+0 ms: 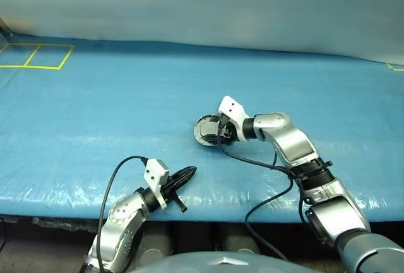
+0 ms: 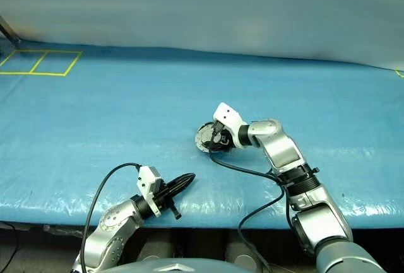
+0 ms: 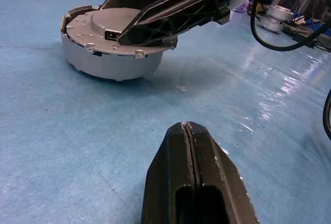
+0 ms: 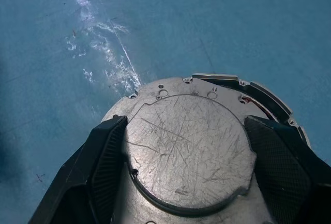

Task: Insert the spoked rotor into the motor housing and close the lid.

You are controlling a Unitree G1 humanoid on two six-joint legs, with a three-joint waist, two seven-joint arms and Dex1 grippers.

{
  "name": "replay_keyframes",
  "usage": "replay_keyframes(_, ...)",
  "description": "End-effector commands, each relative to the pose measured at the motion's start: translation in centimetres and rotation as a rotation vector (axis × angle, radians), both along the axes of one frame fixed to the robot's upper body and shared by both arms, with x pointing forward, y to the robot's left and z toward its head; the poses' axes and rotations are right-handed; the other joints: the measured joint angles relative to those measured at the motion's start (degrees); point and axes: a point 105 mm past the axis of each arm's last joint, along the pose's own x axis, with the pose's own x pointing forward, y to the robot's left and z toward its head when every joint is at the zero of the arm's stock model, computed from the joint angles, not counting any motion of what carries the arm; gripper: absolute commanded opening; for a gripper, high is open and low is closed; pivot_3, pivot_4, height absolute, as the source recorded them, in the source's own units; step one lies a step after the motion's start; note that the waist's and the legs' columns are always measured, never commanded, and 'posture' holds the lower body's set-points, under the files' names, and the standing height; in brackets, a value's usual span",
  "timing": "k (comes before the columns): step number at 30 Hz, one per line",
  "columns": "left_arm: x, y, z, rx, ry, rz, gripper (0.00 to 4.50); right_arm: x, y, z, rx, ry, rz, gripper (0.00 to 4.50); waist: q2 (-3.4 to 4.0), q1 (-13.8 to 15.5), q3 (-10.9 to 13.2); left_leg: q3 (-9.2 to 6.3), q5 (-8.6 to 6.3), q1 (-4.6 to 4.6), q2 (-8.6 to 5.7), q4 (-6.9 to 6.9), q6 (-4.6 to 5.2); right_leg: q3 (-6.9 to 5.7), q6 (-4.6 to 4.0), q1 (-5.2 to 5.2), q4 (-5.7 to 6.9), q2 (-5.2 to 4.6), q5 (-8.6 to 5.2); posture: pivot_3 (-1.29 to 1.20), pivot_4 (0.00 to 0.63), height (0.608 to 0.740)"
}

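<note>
The housing (image 3: 111, 61) is seen resting on the blue bench (image 1: 95, 109), about midway between the left and right edges and nearer the front edge than the back. The lid (image 4: 189, 149) is laid over it, smooth face with the raised round centre upward; along one side a dark gap is left between lid and housing rim, so it cannot be told whether the lid is fully seated.

The right gripper (image 4: 186, 177) is angled down over the housing. Its two black fingers (image 4: 103, 162) are spread wide and set on opposite sides of the lid's raised centre, against the lid's top face; whether a firm grip is held cannot be told.

The left gripper (image 3: 187, 131) is held level near the front edge, well apart from the housing and pointed toward it. Its fingers are pressed together with nothing between them.

Yellow tape squares (image 1: 38, 55) are marked at the back left corner.
</note>
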Motion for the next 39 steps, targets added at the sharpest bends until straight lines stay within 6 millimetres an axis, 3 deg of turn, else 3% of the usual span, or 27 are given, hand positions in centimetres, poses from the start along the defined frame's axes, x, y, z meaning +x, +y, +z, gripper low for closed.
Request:
replay_keyframes(1, 0.1, -0.4, 0.8, -0.024, -0.028, -0.009, 0.00, -1.7, 0.7, -1.7, 0.035, 0.125, -0.005, 3.27, 0.01, 0.0, 0.0, -0.01, 0.00, 0.00, 0.00, 0.00, 0.00, -0.01, -0.01, 0.01, 0.00, 0.00, 0.00, 0.00, 0.150, 0.740)
replay_keyframes(7, 0.0, -0.5, 0.7, -0.027, -0.024, -0.012, 0.00, -4.2, 1.7, -2.6, 0.097, 0.234, 0.006, 3.27, 0.01, -0.1, -0.1, -0.02, -0.01, 0.02, 0.01, -0.01, 0.00, -0.01, -0.01, 0.02, 0.01, 0.01, -0.01, 0.00, 0.150, 0.740)
replay_keyframes(19, -0.1, -0.5, 0.7, -0.025, -0.029, -0.015, 0.00, -8.2, 4.1, -2.7, 0.162, 0.287, 0.059, 3.27, -0.01, -0.2, -0.1, -0.04, -0.01, 0.06, 0.01, -0.01, 0.00, -0.01, -0.01, 0.04, 0.02, 0.02, -0.02, 0.00, 0.150, 0.740)
replay_keyframes(26, -0.4, 0.7, 1.2, 0.012, -0.082, 0.011, 0.00, -7.7, 4.0, -1.9, 0.113, 0.085, 0.052, 3.27, -0.01, -0.3, -0.1, -0.03, -0.01, 0.06, 0.00, 0.00, 0.00, -0.01, 0.01, 0.03, 0.00, 0.01, -0.04, 0.00, 0.150, 0.740)
replay_keyframes(39, -1.8, 3.7, 1.2, 0.104, -0.131, 0.130, 0.00, -7.5, 3.7, -0.3, 0.063, -0.141, 0.119, 3.27, -0.03, -0.2, 0.0, -0.03, -0.02, -0.01, -0.01, 0.00, 0.01, -0.03, 0.01, -0.08, -0.07, -0.05, -0.05, 0.00, 0.150, 0.740)
